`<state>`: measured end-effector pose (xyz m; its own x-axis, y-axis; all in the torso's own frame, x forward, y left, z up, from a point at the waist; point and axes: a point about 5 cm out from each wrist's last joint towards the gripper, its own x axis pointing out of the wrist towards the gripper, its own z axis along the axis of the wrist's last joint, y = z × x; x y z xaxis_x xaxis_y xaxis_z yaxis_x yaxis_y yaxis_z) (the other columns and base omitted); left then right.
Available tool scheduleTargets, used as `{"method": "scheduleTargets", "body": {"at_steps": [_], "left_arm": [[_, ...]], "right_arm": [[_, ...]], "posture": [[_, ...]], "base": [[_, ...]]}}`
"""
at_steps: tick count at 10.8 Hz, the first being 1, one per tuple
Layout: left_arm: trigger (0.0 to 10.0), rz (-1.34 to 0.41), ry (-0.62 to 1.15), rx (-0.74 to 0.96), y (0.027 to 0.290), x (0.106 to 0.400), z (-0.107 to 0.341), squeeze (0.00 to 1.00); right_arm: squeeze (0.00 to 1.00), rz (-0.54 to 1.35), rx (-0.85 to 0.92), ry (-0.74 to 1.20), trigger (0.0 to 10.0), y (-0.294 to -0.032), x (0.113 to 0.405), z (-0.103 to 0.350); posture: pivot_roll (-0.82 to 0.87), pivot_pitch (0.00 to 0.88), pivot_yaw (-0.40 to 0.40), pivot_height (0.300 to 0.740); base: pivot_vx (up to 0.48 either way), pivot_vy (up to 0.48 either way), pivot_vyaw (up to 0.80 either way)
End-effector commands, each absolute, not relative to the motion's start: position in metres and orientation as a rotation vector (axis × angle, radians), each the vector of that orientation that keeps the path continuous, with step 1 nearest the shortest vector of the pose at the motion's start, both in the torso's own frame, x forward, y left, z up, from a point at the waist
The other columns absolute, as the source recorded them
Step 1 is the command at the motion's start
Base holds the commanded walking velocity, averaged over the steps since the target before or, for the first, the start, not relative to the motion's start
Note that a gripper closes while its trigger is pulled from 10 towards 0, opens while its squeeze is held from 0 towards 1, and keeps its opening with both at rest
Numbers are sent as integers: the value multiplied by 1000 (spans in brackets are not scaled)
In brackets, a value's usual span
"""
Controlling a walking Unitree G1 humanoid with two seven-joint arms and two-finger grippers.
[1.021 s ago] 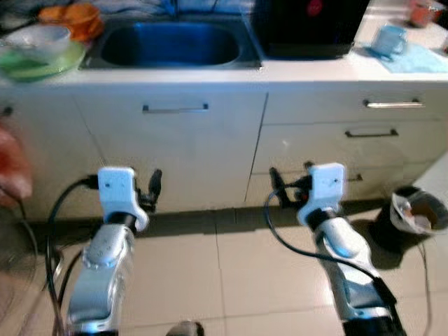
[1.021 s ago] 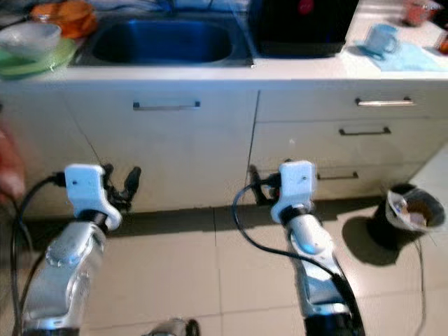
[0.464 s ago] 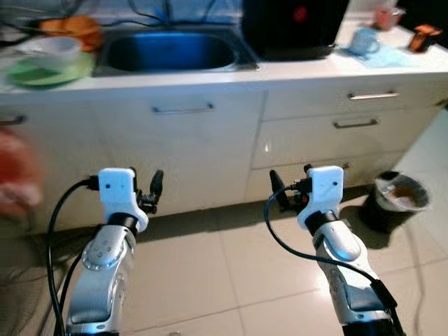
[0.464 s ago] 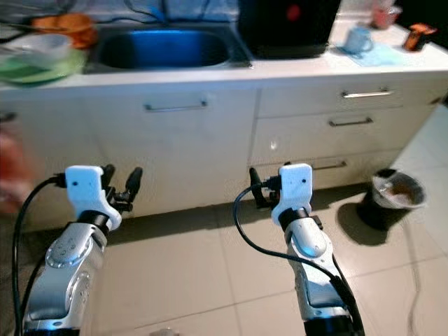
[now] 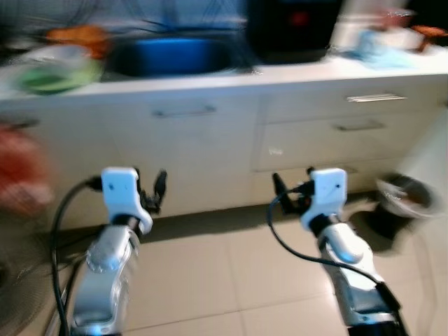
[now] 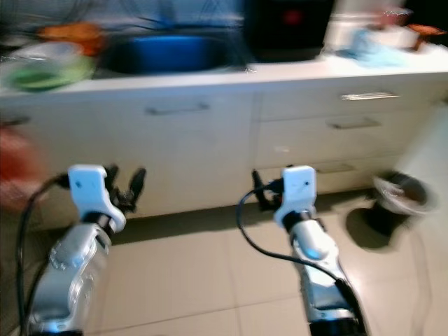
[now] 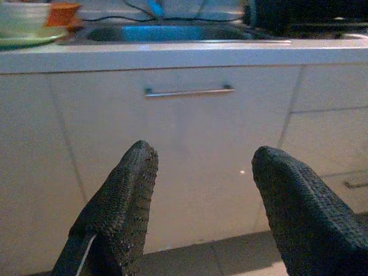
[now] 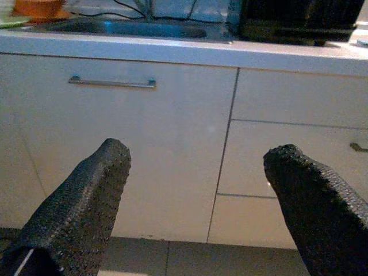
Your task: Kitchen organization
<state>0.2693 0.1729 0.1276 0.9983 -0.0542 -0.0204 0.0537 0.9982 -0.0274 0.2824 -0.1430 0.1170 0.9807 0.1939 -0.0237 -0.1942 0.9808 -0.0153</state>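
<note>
Mostly blur: countertop [image 5: 210,77] clutter indistinct, red smear [image 5: 21,168] at left unidentifiable.

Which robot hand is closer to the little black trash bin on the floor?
The right. The right gripper hangs open just left of the trash bin, low before the drawers. The left gripper, open too, is far across, under the sink.

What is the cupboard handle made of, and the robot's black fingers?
The cupboard handle looks like brushed metal: thin, silvery, faintly shiny. The left gripper fingers look like black rubber or textured plastic: matte, with a fine bumpy grid. I can't be sure of either.
</note>
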Motion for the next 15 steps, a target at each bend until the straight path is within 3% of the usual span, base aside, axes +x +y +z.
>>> {"method": "scheduleTargets", "body": {"at_steps": [1, 8, 15], "left_arm": [[10000, -24, -5, -10, 179, 271, 133, 0], [10000, 13, -42, 5, 183, 275, 139, 0], [10000, 39, -63, 22, 183, 262, 146, 0]], "right_arm": [[0, 208, -11, -3, 10000, -140, 283, 123], [0, 230, -10, -20, 10000, -136, 287, 127], [0, 256, 9, 14, 10000, -129, 277, 118]], "posture": [[-3, 64, -2, 740], [6, 57, -5, 740], [41, 125, -18, 740]], "base": [[454, 0, 0], [449, 0, 0], [0, 0, 0]]}}
